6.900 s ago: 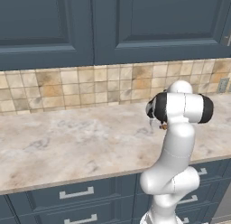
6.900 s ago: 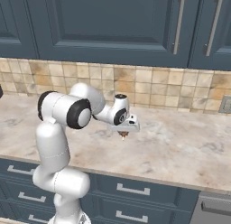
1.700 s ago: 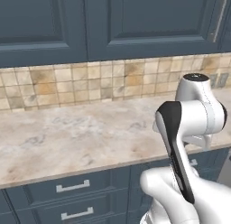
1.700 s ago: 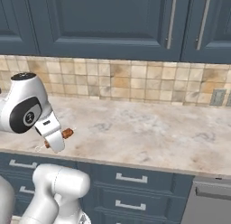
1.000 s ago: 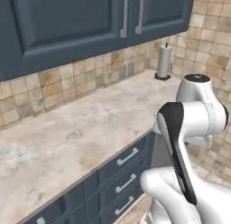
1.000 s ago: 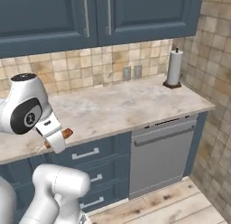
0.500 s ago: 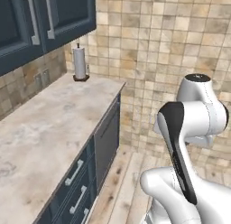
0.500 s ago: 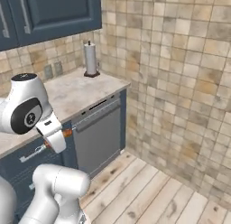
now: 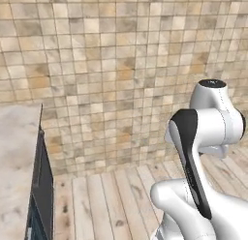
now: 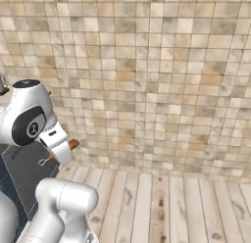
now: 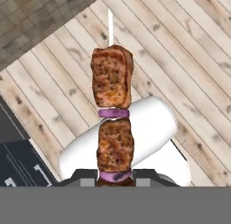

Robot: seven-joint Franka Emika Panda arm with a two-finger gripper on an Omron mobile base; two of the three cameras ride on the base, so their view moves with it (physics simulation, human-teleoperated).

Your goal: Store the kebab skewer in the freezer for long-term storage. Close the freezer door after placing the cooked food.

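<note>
Here I have the end effector (image 10: pixel 62 150) clamped on the kebab skewer (image 11: pixel 112 123), held up off the floor beside the arm's upper joint. In the hand view the skewer runs straight out from between the fingers, two browned meat chunks with purple onion rings between them and the bare white tip pointing away. In the right base view an orange-brown end of it pokes out to the right of the end effector (image 10: pixel 72 144). Below it lies the pale wooden plank floor (image 10: pixel 166 203). At the near left, in the left base view, I see the edge of the marbled bench (image 9: pixel 14 166) with dark cabinet fronts (image 9: pixel 43 186) under it. Farther off, a beige tiled wall (image 9: pixel 121 65) closes the scene.
</note>
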